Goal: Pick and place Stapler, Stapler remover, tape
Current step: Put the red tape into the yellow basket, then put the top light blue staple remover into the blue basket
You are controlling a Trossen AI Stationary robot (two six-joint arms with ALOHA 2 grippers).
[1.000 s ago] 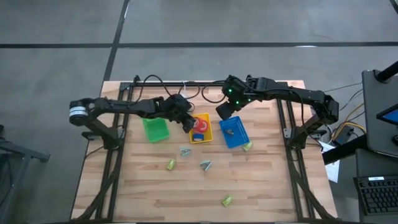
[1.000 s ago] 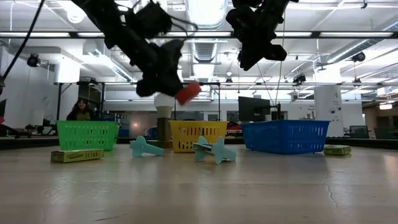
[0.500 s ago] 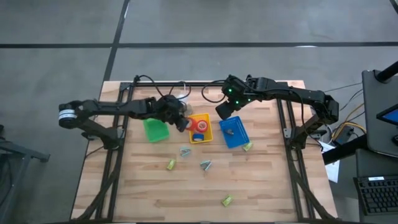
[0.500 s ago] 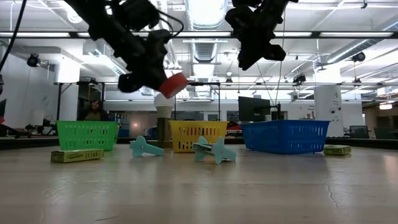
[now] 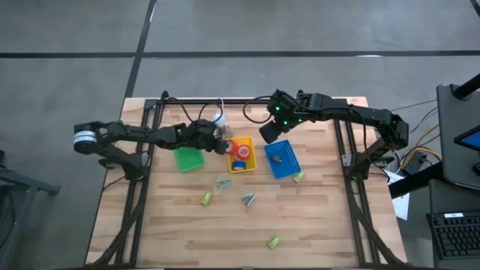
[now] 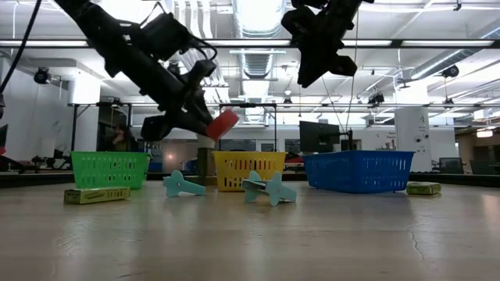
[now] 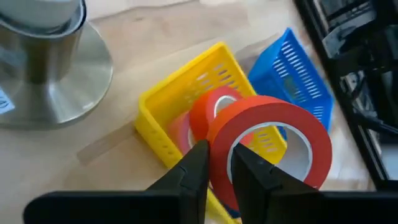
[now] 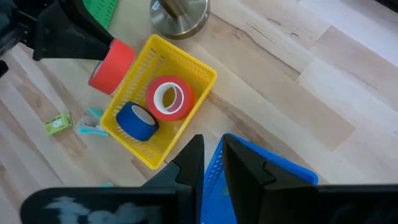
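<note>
No readable text anywhere. The small green box [image 6: 97,195] lying on the table in front of the green basket [image 6: 109,169] has dark print along its side in the low view, too small to make out. Same for the green box [image 8: 58,123] in the right wrist view: a mark on top, illegible.

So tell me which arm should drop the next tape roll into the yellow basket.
Left. The left gripper is shut on a red tape roll right beside the yellow basket. The right gripper carries nothing and hovers behind the blue basket.
</note>
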